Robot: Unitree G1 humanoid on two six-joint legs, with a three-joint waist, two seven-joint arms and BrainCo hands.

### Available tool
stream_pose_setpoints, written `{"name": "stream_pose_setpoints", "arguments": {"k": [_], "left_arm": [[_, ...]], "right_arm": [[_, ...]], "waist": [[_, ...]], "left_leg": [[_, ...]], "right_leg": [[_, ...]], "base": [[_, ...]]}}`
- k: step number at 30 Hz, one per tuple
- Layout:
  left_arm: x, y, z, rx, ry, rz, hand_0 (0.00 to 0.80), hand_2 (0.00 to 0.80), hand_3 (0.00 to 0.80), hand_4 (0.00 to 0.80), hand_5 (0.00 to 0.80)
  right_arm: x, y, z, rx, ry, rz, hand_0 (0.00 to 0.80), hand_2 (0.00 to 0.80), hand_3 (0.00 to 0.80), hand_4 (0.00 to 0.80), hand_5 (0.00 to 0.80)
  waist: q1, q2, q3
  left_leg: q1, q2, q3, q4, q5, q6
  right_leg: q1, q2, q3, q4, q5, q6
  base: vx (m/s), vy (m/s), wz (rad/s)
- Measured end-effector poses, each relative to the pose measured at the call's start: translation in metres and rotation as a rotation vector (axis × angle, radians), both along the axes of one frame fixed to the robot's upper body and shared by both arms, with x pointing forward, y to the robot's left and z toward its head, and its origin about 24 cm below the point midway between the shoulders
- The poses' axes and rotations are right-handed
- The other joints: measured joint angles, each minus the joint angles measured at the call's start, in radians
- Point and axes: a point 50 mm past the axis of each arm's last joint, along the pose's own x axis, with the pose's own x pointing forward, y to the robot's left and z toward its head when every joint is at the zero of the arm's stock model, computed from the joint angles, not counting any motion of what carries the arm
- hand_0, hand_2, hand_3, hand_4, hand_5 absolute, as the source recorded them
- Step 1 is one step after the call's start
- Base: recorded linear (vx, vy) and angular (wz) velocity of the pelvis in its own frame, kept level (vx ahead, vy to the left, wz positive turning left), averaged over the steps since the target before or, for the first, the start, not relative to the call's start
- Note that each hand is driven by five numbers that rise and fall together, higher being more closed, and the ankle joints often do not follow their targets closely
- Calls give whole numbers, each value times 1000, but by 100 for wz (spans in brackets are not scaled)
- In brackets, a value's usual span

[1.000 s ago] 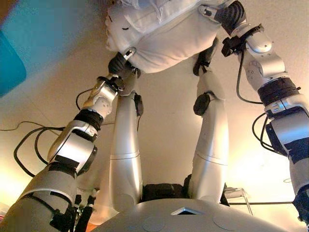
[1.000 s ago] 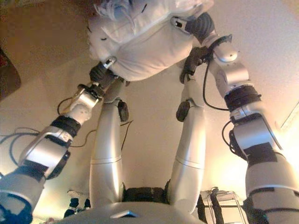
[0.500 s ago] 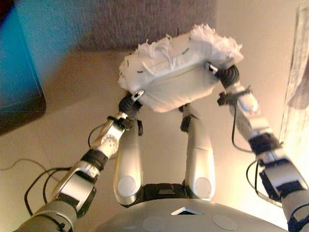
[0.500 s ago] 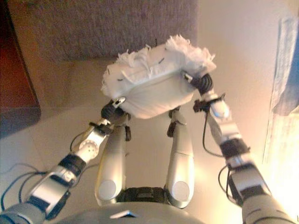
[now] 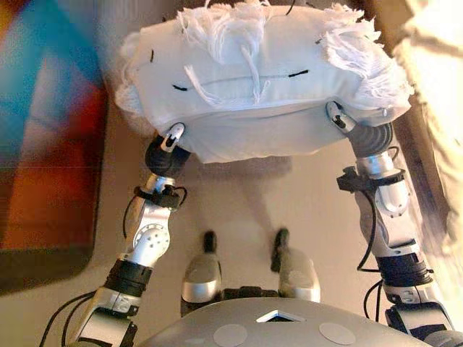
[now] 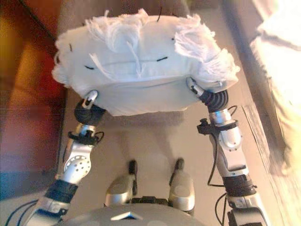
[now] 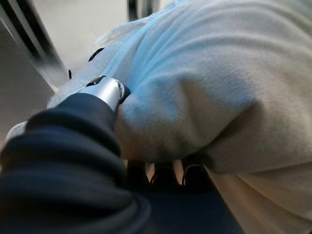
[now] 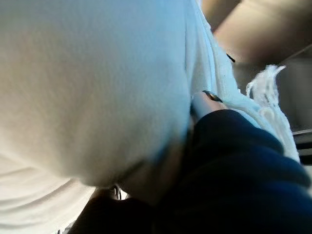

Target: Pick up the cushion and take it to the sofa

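Note:
A white cushion point(image 5: 253, 79) with shaggy fringe on its top is held up in front of me, between both hands, well above the floor. My left hand point(image 5: 168, 144) grips its lower left edge; in the left wrist view the thumb point(image 7: 105, 92) lies on the cloth and the fingers point(image 7: 165, 174) press from beneath. My right hand point(image 5: 346, 123) grips the lower right edge; in the right wrist view the thumb point(image 8: 204, 103) pinches into the cushion point(image 8: 92, 83). The cushion hides most of both hands' fingers in the eye views.
A dark red-brown piece of furniture point(image 5: 43, 144) runs along the left side. A pale cream upholstered piece point(image 6: 280, 70) shows at the right edge. Beige floor point(image 5: 246, 195) lies below the cushion.
The whole view has shifted as the camera moved. Both arms have raised the cushion higher and closer to the camera, and it now fills the upper part of the view.

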Motion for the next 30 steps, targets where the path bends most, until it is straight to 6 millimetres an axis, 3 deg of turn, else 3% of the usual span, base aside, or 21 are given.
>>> {"name": "stream_pose_setpoints", "arguments": {"k": [7, 15, 18, 20, 22, 23, 24, 25, 26, 27, 28, 29, 30], "left_arm": [[-1, -1, 7, -5, -18, 9, 800, 800, 800, 800, 800], [-6, 3, -5, 18, 52, 12, 800, 800, 800, 800, 800], [-7, 5, -6, 17, 55, 22, 800, 800, 800, 800, 800], [-7, 9, -6, 23, 57, 34, 800, 800, 800, 800, 800], [-8, 10, -8, 22, 66, 42, 800, 800, 800, 800, 800], [-9, 10, -8, 19, 66, 41, 800, 800, 800, 800, 800], [-9, 10, -8, 14, 64, 44, 800, 800, 800, 800, 800], [-9, 10, -7, 5, 56, 53, 800, 800, 800, 800, 800], [-10, 14, -6, 7, 55, 67, 800, 800, 800, 800, 800], [-11, 18, -4, 19, 47, 77, 800, 800, 800, 800, 800], [-11, 20, -1, 34, 36, 80, 800, 800, 800, 800, 800], [-11, 20, 0, 28, 28, 85, 800, 800, 800, 800, 800], [-13, 19, -4, 10, 52, 85, 800, 800, 800, 800, 800]], "right_arm": [[-5, 0, 3, 11, -14, 4, 800, 800, 800, 800, 800], [-10, -5, -10, 1, 44, -14, 800, 800, 800, 800, 800], [-10, -2, -11, -7, 47, 1, 800, 800, 800, 800, 800], [-9, 0, -14, -6, 63, 11, 800, 800, 800, 800, 800], [-8, 4, -17, -5, 75, 20, 800, 800, 800, 800, 800], [-8, 4, -16, -3, 72, 20, 800, 800, 800, 800, 800], [-7, 5, -13, -9, 60, 22, 800, 800, 800, 800, 800], [-5, 6, -9, -22, 44, 25, 800, 800, 800, 800, 800], [-3, 10, -9, -19, 44, 30, 800, 800, 800, 800, 800], [-4, 12, -10, -17, 48, 38, 800, 800, 800, 800, 800], [-4, 14, -9, -18, 45, 41, 800, 800, 800, 800, 800], [-3, 15, -9, -16, 40, 37, 800, 800, 800, 800, 800], [-2, 15, -13, -9, 60, 28, 800, 800, 800, 800, 800]], "waist": [[0, -7, -127], [-1, -10, -149], [3, -21, -143], [30, -64, -102], [52, -78, -81], [54, -75, -74], [55, -46, -75], [90, 10, -67], [125, 22, -58], [122, -4, -52], [118, -33, -39], [119, -40, -15], [123, -36, -2]], "left_leg": [[71, 4, 19, -42, -6, 5], [69, 21, 16, -43, -3, 9], [15, 34, 18, 62, -23, -4], [-41, 19, 22, 214, -30, 22], [-62, 18, 21, 282, -31, 65], [-63, 4, 10, 281, -57, 68], [-59, -23, -1, 259, -117, 72], [-53, -20, -26, 214, -131, 43], [-65, 3, 13, 215, -124, 44], [-66, -6, 17, 209, -120, 44], [-61, -14, 27, 220, -104, 27], [-61, -24, 29, 246, -106, 13], [-103, -8, 1, 317, -129, 2]], "right_leg": [[100, 20, 1, -117, 36, 13], [105, 35, 4, -121, 44, 0], [52, 41, 15, -53, 13, -22], [20, 25, 38, 19, -17, -36], [21, 16, 43, 46, -29, -49], [12, 16, 44, 50, -30, -50], [-7, 21, 43, 50, -27, -45], [-31, 55, 55, 90, -17, -43], [-103, 65, 70, 335, -127, -69], [-100, 58, 68, 460, -223, -48], [-48, 50, 70, 441, -307, -54], [3, 57, 80, 374, -344, -87], [50, 90, 105, 311, -324, -95]], "base": [[36, -96, -4], [-12, -147, -1], [-49, -186, -9], [18, -113, -29], [139, -33, -14], [251, -1, -10], [350, 31, -44], [431, 58, -92], [477, 73, -79], [504, 94, -36], [524, 94, 16], [523, 104, 33], [457, 101, 35]]}}
